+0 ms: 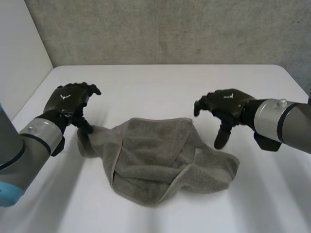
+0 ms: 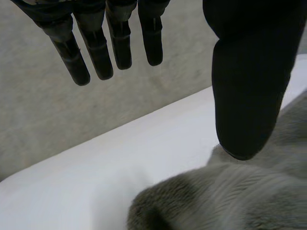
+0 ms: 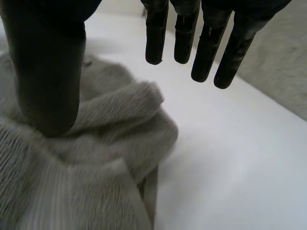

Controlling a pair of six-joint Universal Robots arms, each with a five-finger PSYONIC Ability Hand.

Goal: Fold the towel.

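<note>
White worktop (image 1: 160, 82), backed by a grey textured wall (image 1: 170, 29), with a paler side wall (image 1: 19, 48) on the left. The grey towel (image 1: 160, 160) lies crumpled in a loose heap at the middle of the worktop, toward the near edge. Hemmed borders cross it in creases. One tail is drawn out to the left, and a thicker bunched lobe sits on the right.

Your left hand (image 1: 70, 102) is at the towel's left tail, and it is wide. Its fingers (image 2: 98, 52) hang straight, clear of the cloth and well apart from the left thumb (image 2: 247, 86). That thumb points down with its tip at the towel's edge. You can't tell from the wrist view whether it is touching or just above. Nothing is pinched.

Your right hand (image 1: 226, 104) is at the towel's far right side, also wide. Its fingers (image 3: 206, 48) are straight and spread away from the thumb, over bare worktop just right of the cloth. The right thumb (image 3: 48, 81) points down onto the bunched right fold, tip at the pile. It has no grip on the cloth.

The towel lies between the two hands, not yet folded.
</note>
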